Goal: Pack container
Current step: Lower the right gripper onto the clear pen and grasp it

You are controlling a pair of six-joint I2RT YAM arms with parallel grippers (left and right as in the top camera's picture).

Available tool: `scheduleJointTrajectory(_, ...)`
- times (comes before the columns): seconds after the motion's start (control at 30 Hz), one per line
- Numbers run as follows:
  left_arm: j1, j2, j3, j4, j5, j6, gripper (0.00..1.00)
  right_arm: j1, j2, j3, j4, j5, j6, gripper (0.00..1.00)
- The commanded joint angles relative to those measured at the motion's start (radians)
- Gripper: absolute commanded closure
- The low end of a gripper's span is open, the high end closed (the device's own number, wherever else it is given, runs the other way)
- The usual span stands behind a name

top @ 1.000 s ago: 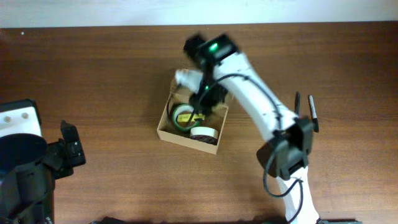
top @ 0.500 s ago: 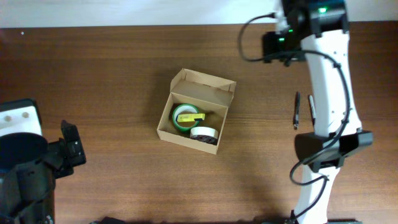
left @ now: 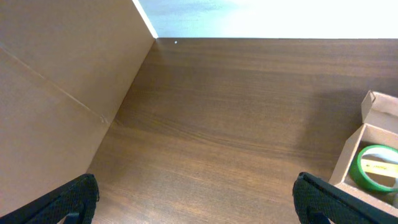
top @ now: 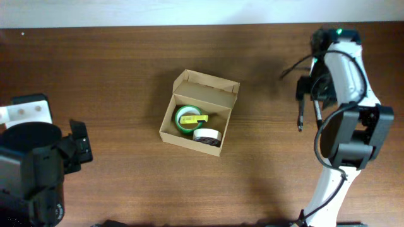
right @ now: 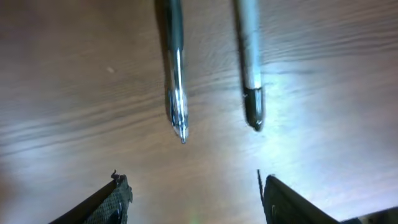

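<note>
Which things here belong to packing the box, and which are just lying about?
Belong: container, open; green tape roll and white tape roll inside it; silver-tipped pen and dark-tipped pen, probably next, below the open right gripper.
Lying about: brown panel in the left wrist view, purpose unclear; left gripper, open, holding nothing.
</note>
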Motion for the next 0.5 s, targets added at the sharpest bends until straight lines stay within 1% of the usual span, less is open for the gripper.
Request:
scheduleJointTrajectory(0.0,0.004,0.002,-0.025,0.006,-0.003,-0.013,0.01,0.006,0.003,-0.111,0.040,0.016,-0.026,0.33)
scheduleJointTrajectory(0.03,0.004,0.002,-0.035,0.012,-0.003,-0.013,0.01,0.006,0.003,-0.155,0.061,0.010,-0.047,0.33)
scheduleJointTrajectory(0.17,0.004,0.002,-0.049,0.023,-0.003,-0.013,0.01,0.006,0.004,-0.195,0.080,0.008,-0.072,0.35)
scheduleJointTrajectory(0.23,0.004,0.003,-0.049,0.023,-0.004,-0.013,0.01,0.006,0.004,-0.198,0.083,0.008,-0.072,0.40)
scheduleJointTrajectory(0.27,0.004,0.003,-0.049,0.025,-0.003,-0.013,0.01,0.006,0.004,-0.198,0.087,0.008,-0.072,0.45)
scheduleJointTrajectory(0.33,0.004,0.003,-0.049,0.026,-0.003,-0.013,0.01,0.006,0.004,-0.198,0.095,0.004,-0.077,0.49)
scheduleJointTrajectory(0.47,0.004,0.003,-0.049,0.026,-0.003,-0.013,0.01,0.006,0.004,-0.198,0.120,-0.039,-0.097,0.49)
